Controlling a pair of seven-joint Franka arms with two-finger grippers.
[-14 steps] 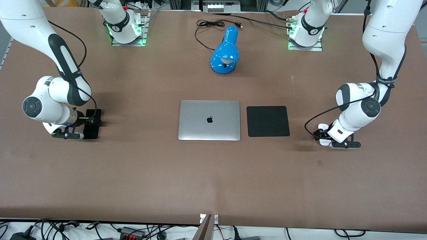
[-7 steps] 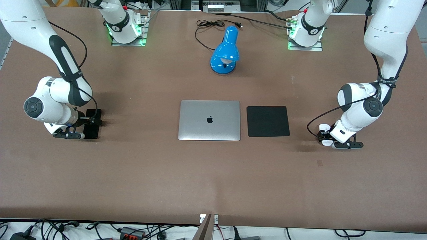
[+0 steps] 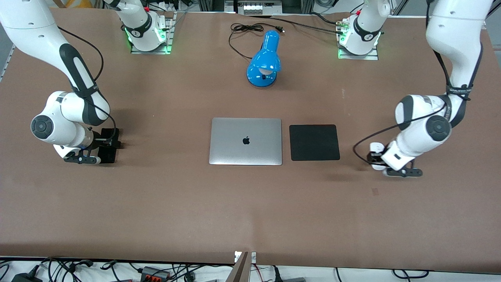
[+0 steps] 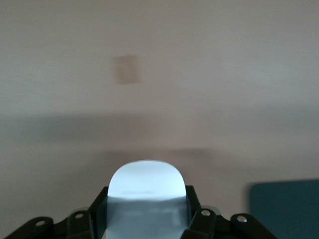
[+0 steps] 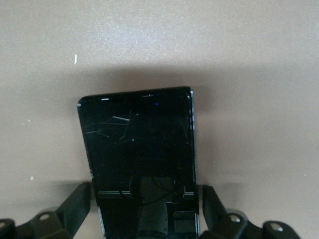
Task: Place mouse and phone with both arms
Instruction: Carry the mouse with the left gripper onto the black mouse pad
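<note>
The white mouse [image 4: 146, 181] sits between the fingers of my left gripper [image 4: 146, 199], which is shut on its sides. In the front view this gripper [image 3: 376, 157] holds the mouse [image 3: 376, 147] a little above the table, toward the left arm's end, beside the black mouse pad [image 3: 314, 142]. The black phone [image 5: 139, 144] lies flat on the table toward the right arm's end [image 3: 109, 153]. My right gripper [image 5: 147, 194] is low over it, open, with a finger on each side and a gap to each edge. It shows in the front view too [image 3: 105, 144].
A closed silver laptop [image 3: 245, 141] lies mid-table with the mouse pad beside it; a corner of the pad shows in the left wrist view [image 4: 286, 209]. A blue desk lamp [image 3: 265, 58] and its black cable [image 3: 246, 28] lie nearer the robots' bases.
My left gripper has risen a little with the mouse and drifted toward the mouse pad; its shadow has moved away from it. The right arm has shifted slightly; the phone has not moved.
</note>
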